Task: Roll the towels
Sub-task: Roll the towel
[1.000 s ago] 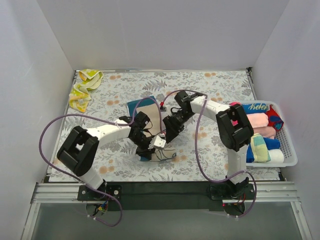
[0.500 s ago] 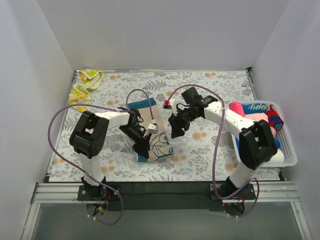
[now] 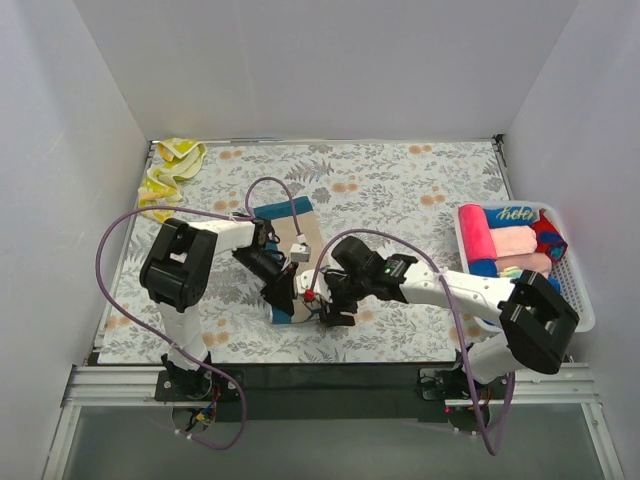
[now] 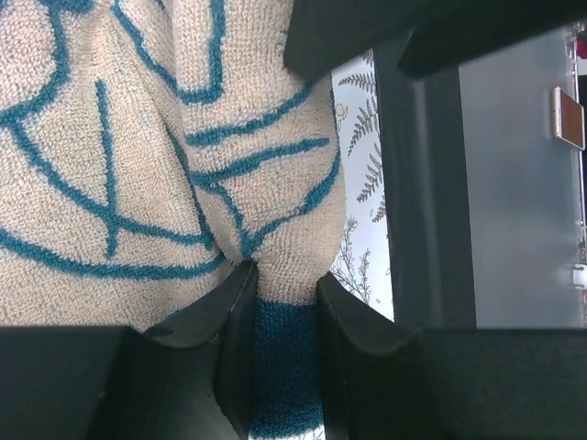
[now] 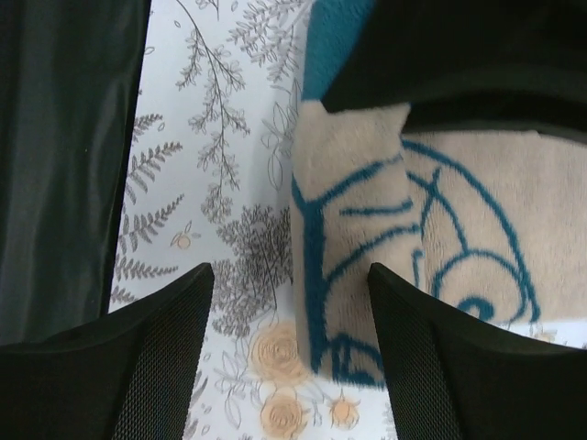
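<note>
**Left gripper (image 4: 284, 307) pinching the near blue hem of the tan-and-blue towel (image 4: 110, 137); right gripper (image 5: 286, 284) spread above that towel's corner.**

The left jaws are pressed onto a fold of hem, and the cloth puckers just above them. The right fingers stand apart with nothing between them, over the towel's edge where it meets the floral desk (image 5: 211, 183). This looks like the start of the roll. The right gripper should probably drop onto the hem beside the left one and take a matching bite. Both could then turn the edge over evenly toward the towel's far end, since an uneven turn would likely make the roll cone. The yellow towel (image 3: 170, 175) lies crumpled well beyond the tan towel's far left. The white basket (image 3: 585, 310) of rolled towels (image 3: 510, 240) sits well to its right.
</note>
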